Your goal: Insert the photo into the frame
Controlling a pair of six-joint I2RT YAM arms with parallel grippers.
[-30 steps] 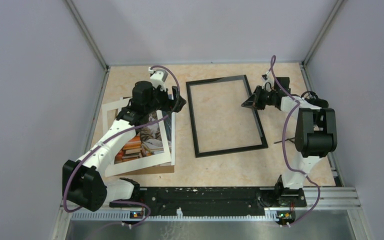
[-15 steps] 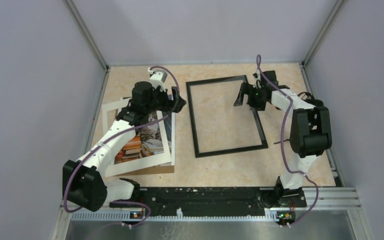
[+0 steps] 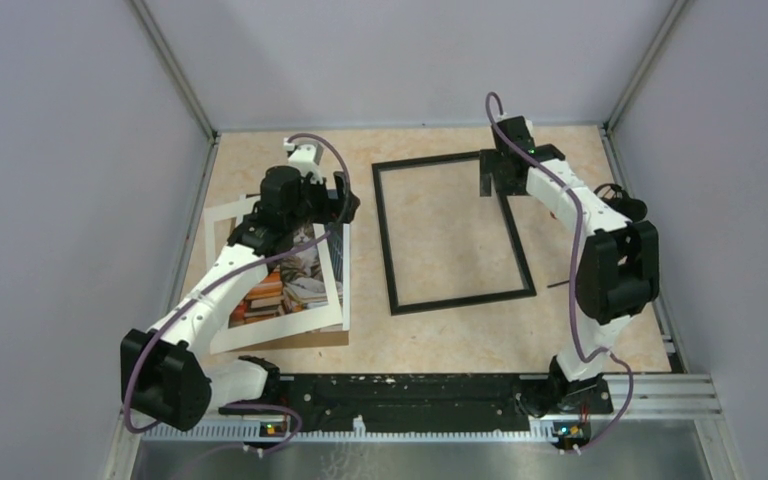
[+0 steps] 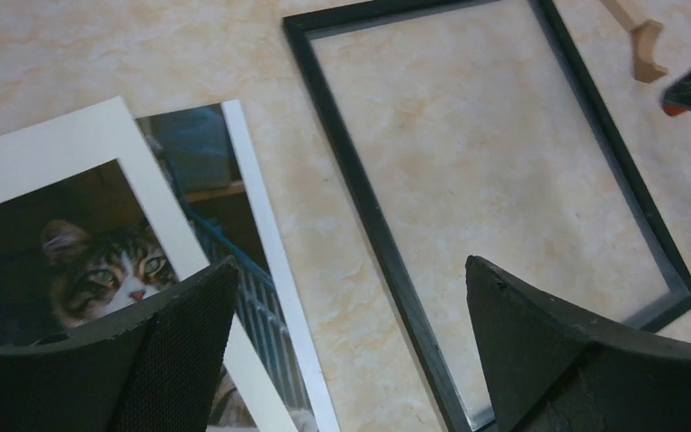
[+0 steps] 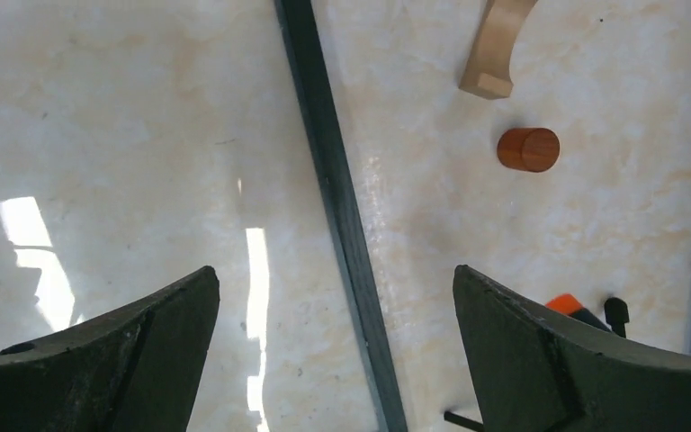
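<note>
The frame (image 3: pixel 385 240), thin and black, lies flat mid-table with bare tabletop showing through it. The photo (image 3: pixel 275 290), a cat among stacked books, lies to its left under a skewed white mat border (image 3: pixel 222 215). My left gripper (image 3: pixel 345 195) hovers open over the photo's far right corner. In the left wrist view its jaws (image 4: pixel 349 270) straddle the gap between the photo (image 4: pixel 90 261) and the frame (image 4: pixel 360 189). My right gripper (image 3: pixel 495 175) is open above the frame's far right corner, with the frame's bar (image 5: pixel 333 180) running between its jaws (image 5: pixel 335 274).
A brown board (image 3: pixel 305 338) sticks out from under the photo's near edge. Right of the frame lie a curved wooden piece (image 5: pixel 495 45), a red-brown cylinder (image 5: pixel 528 149) and an orange-tipped item (image 5: pixel 565 304). Grey walls enclose the table on three sides.
My right gripper went from shut to open and swung from the frame's right edge toward its far right corner. The left gripper shifted slightly left. Frame and photo stayed put.
</note>
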